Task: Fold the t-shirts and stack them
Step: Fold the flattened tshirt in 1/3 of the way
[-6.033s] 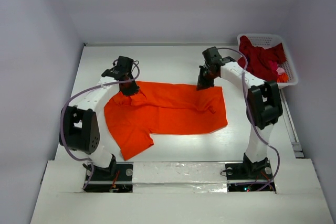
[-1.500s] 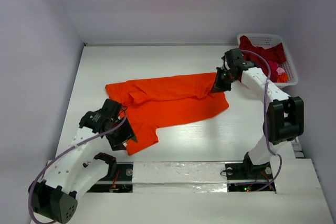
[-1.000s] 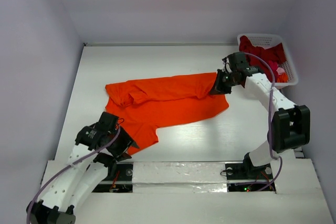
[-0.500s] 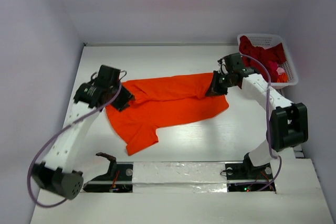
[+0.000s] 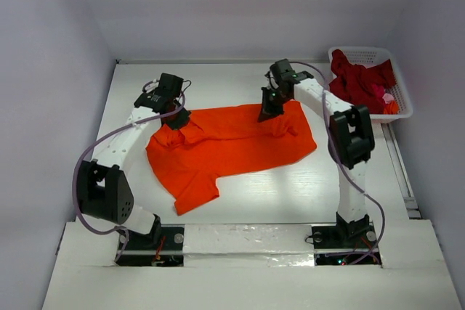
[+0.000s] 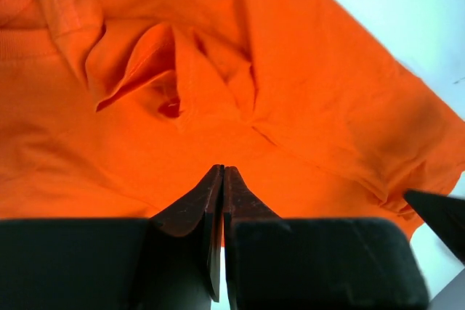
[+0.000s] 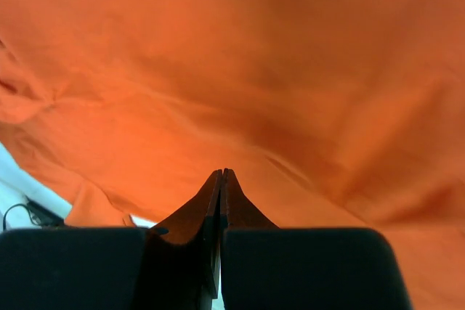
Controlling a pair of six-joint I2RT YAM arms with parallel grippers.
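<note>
Since half a second ago, my left end effector has swung above the upper-left corner of the orange t-shirt and clamped shut, holding nothing. My right end effector has slid leftward, clenched empty above the shirt. The shirt lies spread mid-frame on the table. The crimson t-shirts fill the basket at upper right.

Two slim arms, left and right, in white shells broken by boxy black joint housings. Thin lilac cables looped loosely alongside each. Black base plates with round silver screw heads and scraps of red wiring. Left hand and right hand alike: a broad matte-black block and two dark fingers tapering to thin points.
</note>
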